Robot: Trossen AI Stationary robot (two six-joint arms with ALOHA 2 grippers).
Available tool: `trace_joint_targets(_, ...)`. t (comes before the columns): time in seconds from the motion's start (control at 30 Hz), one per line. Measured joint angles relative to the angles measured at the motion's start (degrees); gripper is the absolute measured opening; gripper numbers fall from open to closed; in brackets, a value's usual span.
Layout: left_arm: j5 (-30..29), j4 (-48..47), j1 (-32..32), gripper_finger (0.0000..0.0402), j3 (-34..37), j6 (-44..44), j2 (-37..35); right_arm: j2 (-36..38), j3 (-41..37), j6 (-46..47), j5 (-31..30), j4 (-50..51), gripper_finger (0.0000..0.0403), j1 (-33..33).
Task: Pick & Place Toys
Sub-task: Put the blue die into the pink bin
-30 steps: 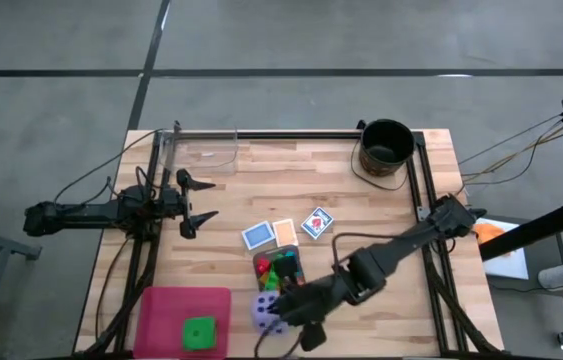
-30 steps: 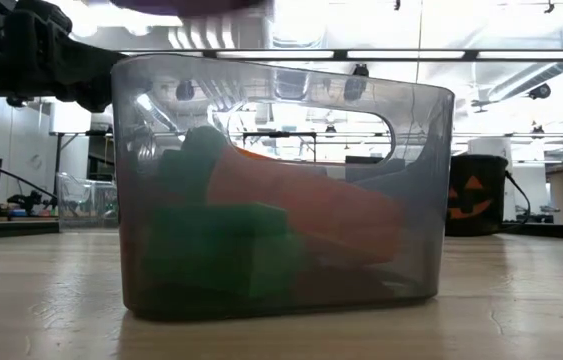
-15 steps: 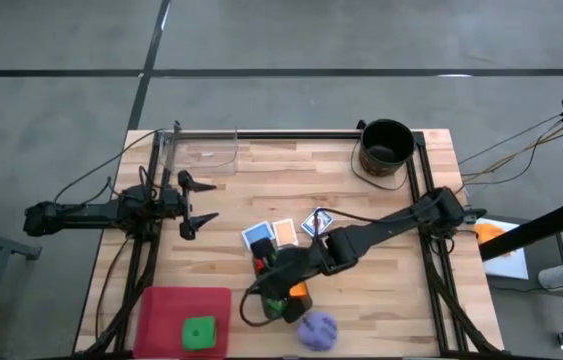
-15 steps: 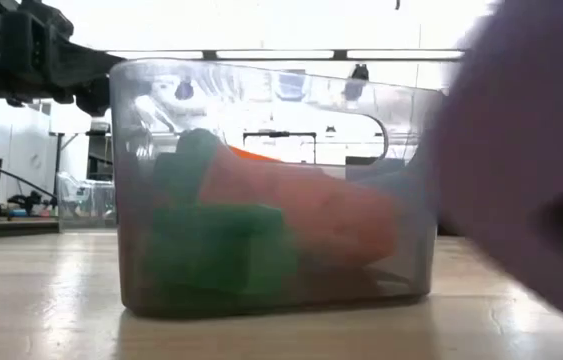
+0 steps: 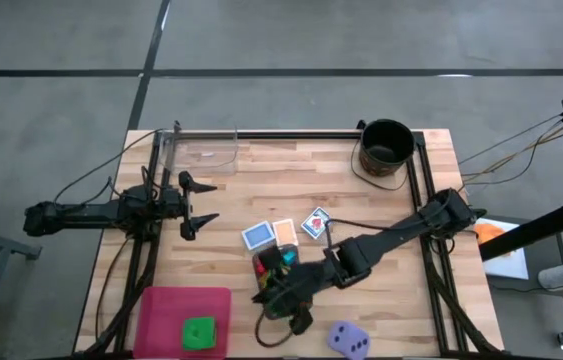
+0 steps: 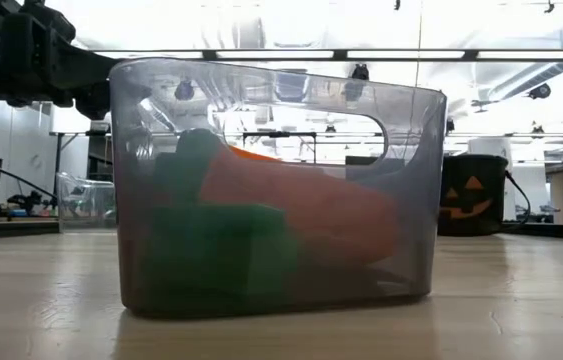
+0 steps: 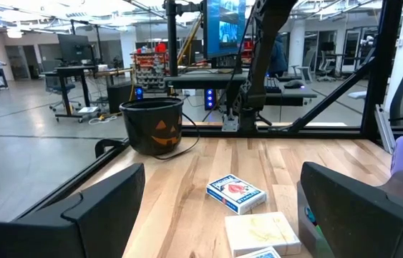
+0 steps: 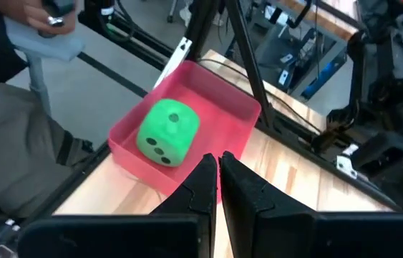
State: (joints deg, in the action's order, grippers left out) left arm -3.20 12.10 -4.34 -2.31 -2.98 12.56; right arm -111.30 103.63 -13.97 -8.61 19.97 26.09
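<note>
Wooden table (image 5: 361,205): purple die (image 5: 346,339) shows overhead, green die (image 8: 169,133) wrist-side.

No readable words, jack-o'-lantern face on black bucket (image 7: 152,126), four pips showing on green die (image 8: 168,132)

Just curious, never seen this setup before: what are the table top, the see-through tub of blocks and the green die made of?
Table top: looks like wood, pale joined planks with visible grain. See-through tub: probably smoky clear plastic, since the blocks show through its glossy wall. Green die: matte with rounded corners, possibly foam or soft plastic; hard to tell.
</note>
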Motion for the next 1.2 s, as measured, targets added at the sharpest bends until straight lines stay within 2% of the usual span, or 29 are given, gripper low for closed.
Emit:
trace_joint_targets(0.17, 0.0, 0.0, 0.0, 0.0377, 0.0, 0.0, 0.0, 0.4, 0.0, -1.5, -0.7, -3.4, 0.0018, 1.3)
trace_joint_targets(0.27, 0.0, 0.0, 0.0, 0.0377, 0.0, 0.0, 0.0, 0.4, -2.8, -3.1, 3.9, -11.7, 0.0018, 1.0)
trace_joint_targets(0.47, 0.2, 0.3, 0.0, 0.0377, 0.0, 0.0, 0.0, 0.1, -16.9, -3.7, 18.6, -39.4, 0.0018, -3.4)
trace_joint_targets(0.6, 0.8, 0.3, 0.0, 0.0377, 0.0, 0.0, 0.0, 0.4, -26.9, 0.3, 23.3, -54.6, 0.0018, -7.7)
trace_joint_targets(0.7, 0.9, 0.3, 0.0, 0.0377, 0.0, 0.0, 0.0, 2.8, -33.7, 2.9, 23.5, -57.0, 0.0018, -9.5)
trace_joint_targets(0.83, 1.1, 0.2, 0.0, 0.0377, 0.0, 0.0, 0.0, 8.6, -41.5, 4.7, 18.8, -57.5, 0.0018, -9.4)
trace_joint_targets(0.93, 1.1, 0.1, 0.0, 0.0377, 0.0, 0.0, 0.0, 13.3, -45.6, 5.8, 12.1, -53.7, 0.0018, -7.3)
trace_joint_targets(1.1, 1.1, -0.5, 0.1, 0.0377, 0.1, 0.1, 0.4, 21.0, -44.9, 13.0, -5.6, -28.5, 0.0028, -1.2)
trace_joint_targets(1.2, 1.1, -0.6, 0.0, 0.0377, 0.2, 0.5, 0.8, 22.1, -41.1, 22.8, -12.9, -11.4, 0.0067, 2.1)
